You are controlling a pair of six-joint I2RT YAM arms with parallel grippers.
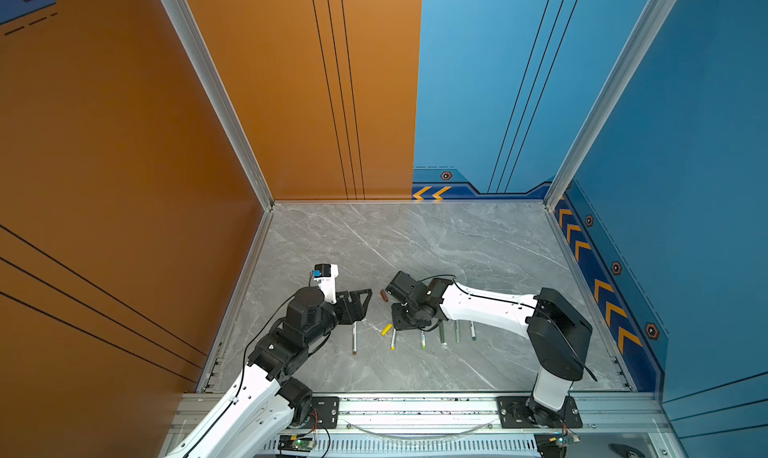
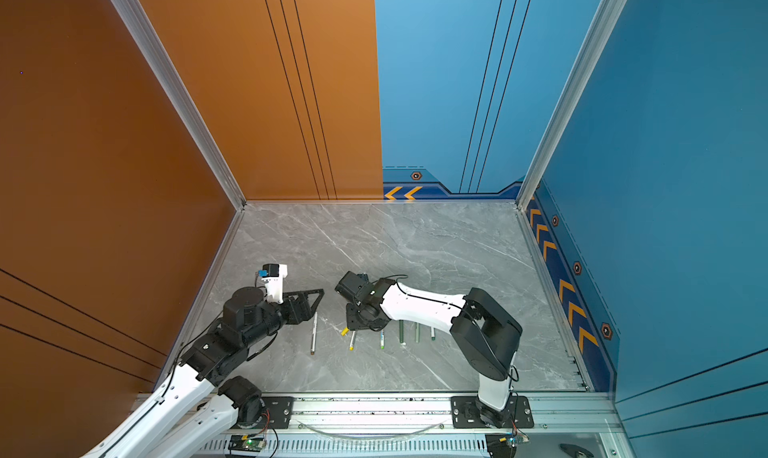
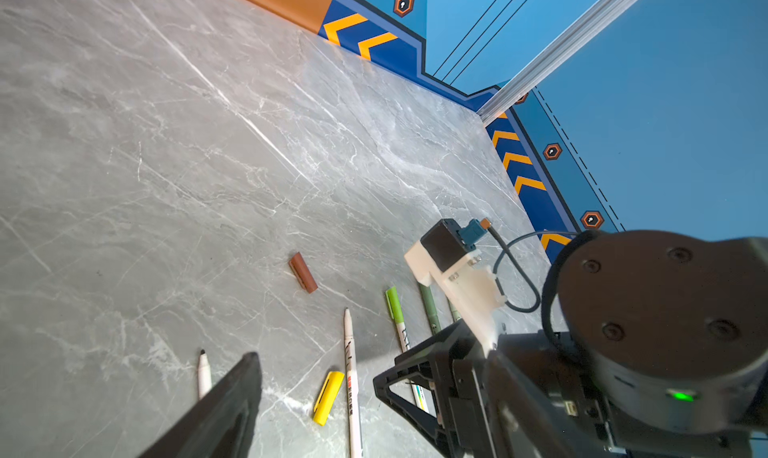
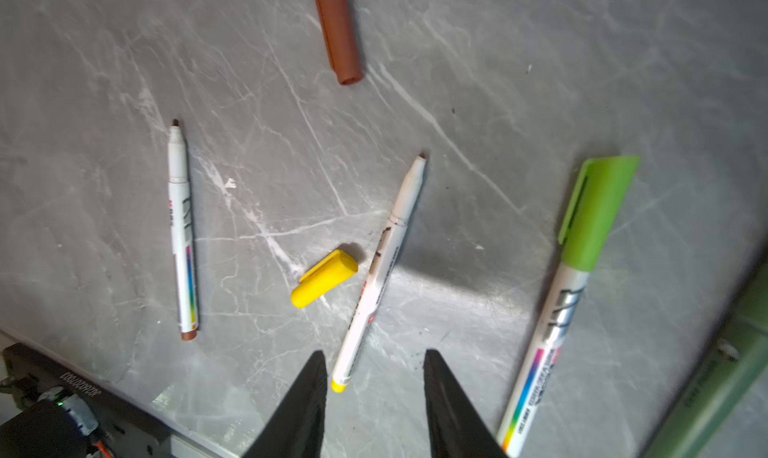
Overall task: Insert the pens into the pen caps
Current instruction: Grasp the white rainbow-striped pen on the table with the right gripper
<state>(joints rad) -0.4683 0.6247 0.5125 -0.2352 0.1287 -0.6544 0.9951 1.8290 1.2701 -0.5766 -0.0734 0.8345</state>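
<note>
Brown cap lies loose, twelve o'clock of the yellow cap. Brown-ended pen and yellow-ended pen lie uncapped; lime pen is capped.

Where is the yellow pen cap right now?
In both top views the yellow cap lies loose on the grey table, front middle, just left of the yellow-ended pen and right of the brown-ended pen.

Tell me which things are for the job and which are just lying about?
For the job: brown cap, yellow cap, brown-ended pen, yellow-ended pen, lime-capped pen, dark green pen, pale green pen, green-ended pen.
Just there: clear strip on the front rail.
</note>
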